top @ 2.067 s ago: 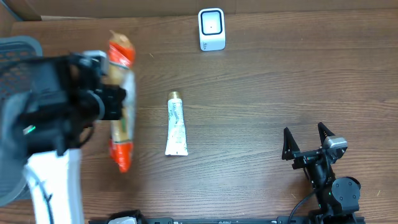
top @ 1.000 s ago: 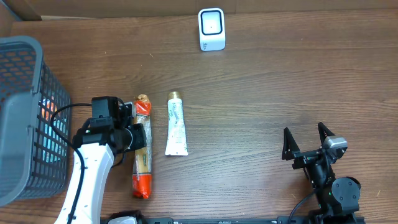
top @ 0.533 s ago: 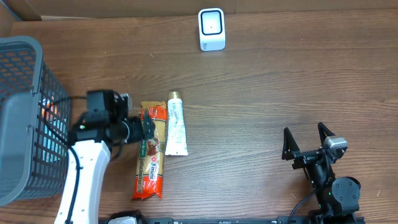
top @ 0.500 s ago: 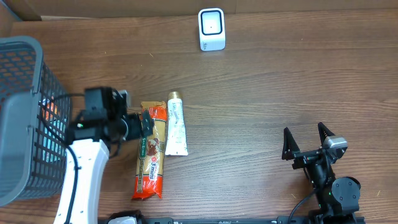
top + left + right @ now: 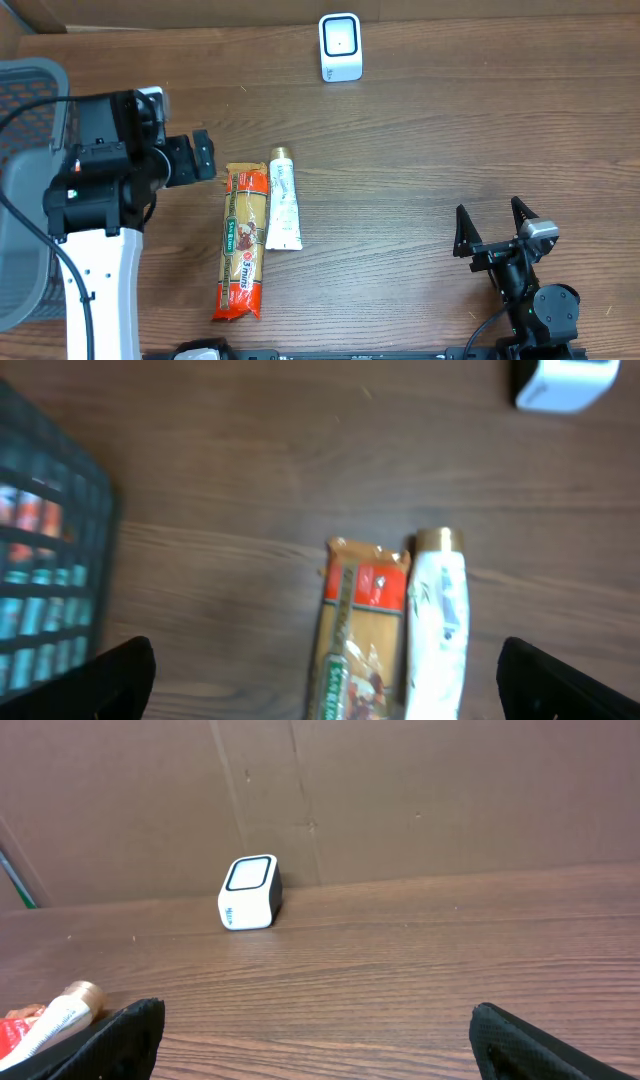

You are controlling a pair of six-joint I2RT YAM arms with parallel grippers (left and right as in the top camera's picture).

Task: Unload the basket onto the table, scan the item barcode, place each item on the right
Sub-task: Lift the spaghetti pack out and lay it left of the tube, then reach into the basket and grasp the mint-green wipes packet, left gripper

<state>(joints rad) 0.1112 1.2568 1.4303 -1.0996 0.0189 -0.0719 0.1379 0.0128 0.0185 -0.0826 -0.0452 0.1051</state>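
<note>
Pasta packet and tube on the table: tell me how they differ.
The pasta packet is orange and green; the tube is white with a gold cap. The packet is longer and wider than the tube. The packet is a flat rectangle; the tube narrows toward its cap. Both lie lengthwise side by side on the table, neither held.
</note>
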